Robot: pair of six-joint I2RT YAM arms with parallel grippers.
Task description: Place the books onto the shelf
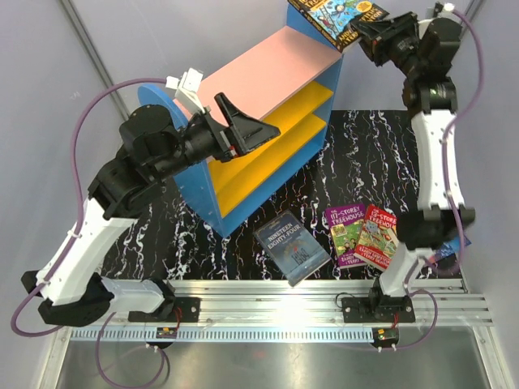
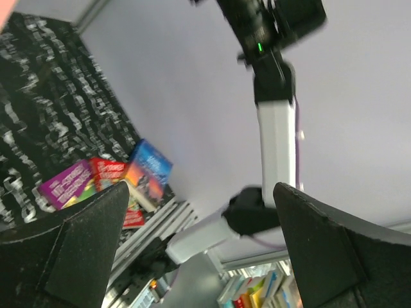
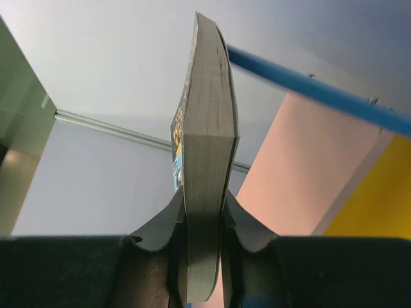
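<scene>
- clenched on the lower edge of a cartoon-cover paperback, the right gripper sits closest in its own wrist view, with the page edges facing the lens.
- from above, that right gripper holds the paperback high, just past the far end of the shelf and above its pink top board; the book is not yet on any board.
- left gripper hangs over the near part of the pink board with its jaws released wide and nothing between them.
- both yellow boards show no book on the parts that can be seen.
- four books lie on the table in front of the shelf: nineteen eighty-four, a purple treehouse book overlapped by a red treehouse book, and a blue book largely hidden behind the right arm.
- judged from this, the task looks barely begun: one book is on its way and four wait.
</scene>
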